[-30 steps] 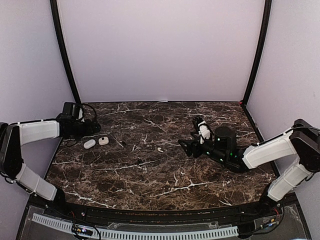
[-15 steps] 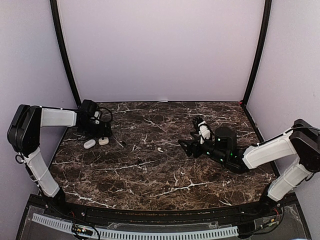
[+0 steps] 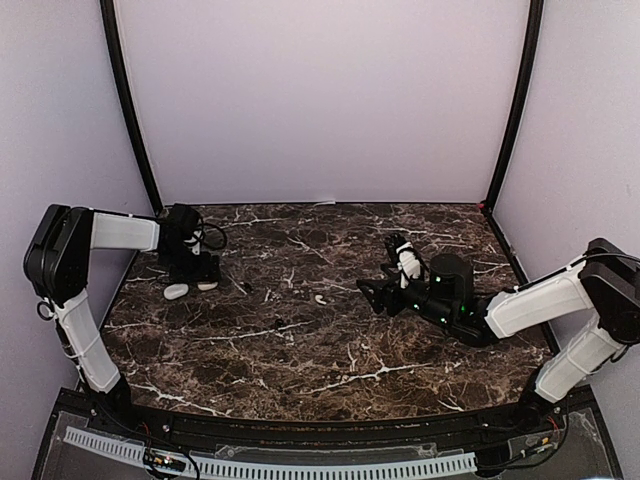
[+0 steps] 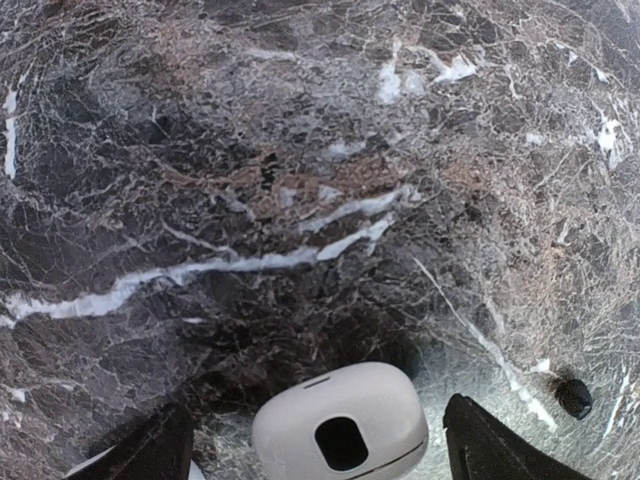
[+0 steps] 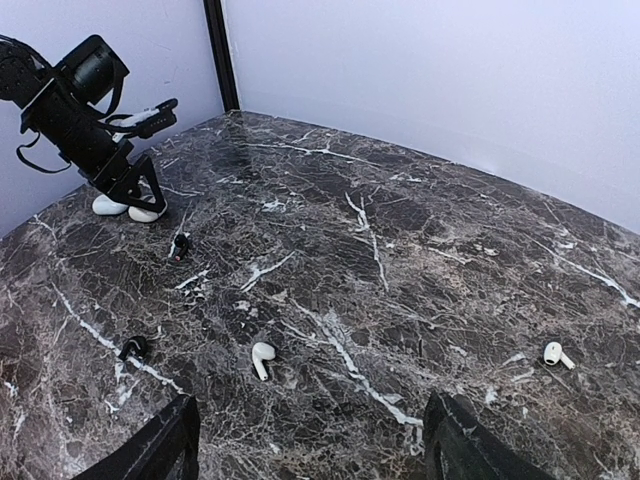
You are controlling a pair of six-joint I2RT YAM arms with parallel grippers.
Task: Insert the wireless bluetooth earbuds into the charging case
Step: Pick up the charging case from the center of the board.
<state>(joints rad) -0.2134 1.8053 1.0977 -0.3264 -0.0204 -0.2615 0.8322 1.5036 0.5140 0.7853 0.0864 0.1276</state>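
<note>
Tiny white earbud (image 5: 262,357), short stem

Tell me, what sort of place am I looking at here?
Probably a robot test booth: plain lilac walls and black corner posts box in a dark marble-patterned tabletop, two white-and-black robot arms are bolted at its near edge, and tiny white plastic earbuds lie scattered on it.

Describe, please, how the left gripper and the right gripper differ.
The left gripper points down at the far left of the table; the right gripper reaches level near its middle. The left gripper straddles the charging case; the right gripper has nothing between its fingers. Both are open.
</note>
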